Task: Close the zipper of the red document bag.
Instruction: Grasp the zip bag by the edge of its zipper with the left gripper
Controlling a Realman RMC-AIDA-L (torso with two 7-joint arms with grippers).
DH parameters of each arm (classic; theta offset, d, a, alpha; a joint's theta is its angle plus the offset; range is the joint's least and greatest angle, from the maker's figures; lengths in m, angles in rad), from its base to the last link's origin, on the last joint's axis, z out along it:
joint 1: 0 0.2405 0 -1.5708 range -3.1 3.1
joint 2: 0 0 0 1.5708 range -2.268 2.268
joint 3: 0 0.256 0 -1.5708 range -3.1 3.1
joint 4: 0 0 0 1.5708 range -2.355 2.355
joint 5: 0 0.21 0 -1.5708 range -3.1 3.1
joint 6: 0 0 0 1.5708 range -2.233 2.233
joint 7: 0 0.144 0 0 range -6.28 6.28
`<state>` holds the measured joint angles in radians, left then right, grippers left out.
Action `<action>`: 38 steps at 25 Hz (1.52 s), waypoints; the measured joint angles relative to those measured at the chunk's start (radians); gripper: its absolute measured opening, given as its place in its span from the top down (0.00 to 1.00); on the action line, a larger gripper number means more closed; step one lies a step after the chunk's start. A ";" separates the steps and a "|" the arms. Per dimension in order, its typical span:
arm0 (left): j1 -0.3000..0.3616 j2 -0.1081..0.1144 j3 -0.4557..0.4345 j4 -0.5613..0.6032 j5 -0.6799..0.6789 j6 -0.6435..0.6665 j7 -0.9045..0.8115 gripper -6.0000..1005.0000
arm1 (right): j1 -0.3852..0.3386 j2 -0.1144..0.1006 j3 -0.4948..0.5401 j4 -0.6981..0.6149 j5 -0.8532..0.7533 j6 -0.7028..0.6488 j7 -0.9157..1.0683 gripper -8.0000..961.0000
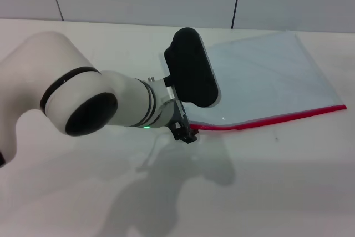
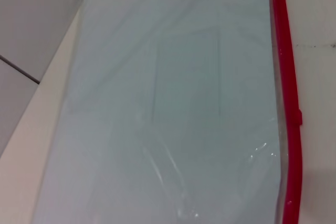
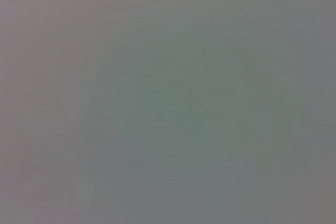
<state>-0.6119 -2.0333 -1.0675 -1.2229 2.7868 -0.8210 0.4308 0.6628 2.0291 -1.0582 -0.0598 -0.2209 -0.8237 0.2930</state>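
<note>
Head view, left gripper at zipper end, red document bag

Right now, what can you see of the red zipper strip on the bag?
The thin bright-red plastic zipper strip runs along the near edge of the flat translucent pale blue-grey pouch, lying flat on the white table. It bends slightly partway along. A small nub shows on it in the left wrist view. The left tool sits at its left end; whether it grips is unclear.
</note>
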 joint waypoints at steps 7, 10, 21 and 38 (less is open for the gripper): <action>-0.001 -0.001 0.016 -0.009 -0.008 -0.004 -0.005 0.14 | 0.001 0.000 0.000 0.000 0.000 0.000 0.000 0.46; -0.002 -0.001 0.025 -0.024 -0.008 -0.011 -0.006 0.15 | 0.001 0.000 0.000 0.000 0.000 0.000 0.000 0.46; -0.007 0.001 0.033 -0.045 0.003 -0.057 0.018 0.15 | 0.001 -0.001 0.001 0.000 0.000 0.000 0.000 0.46; -0.012 -0.001 0.039 -0.029 0.063 -0.048 0.026 0.17 | 0.001 -0.001 0.001 0.000 0.000 0.000 0.000 0.46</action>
<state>-0.6243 -2.0341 -1.0288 -1.2516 2.8500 -0.8692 0.4564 0.6642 2.0279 -1.0568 -0.0598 -0.2209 -0.8238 0.2930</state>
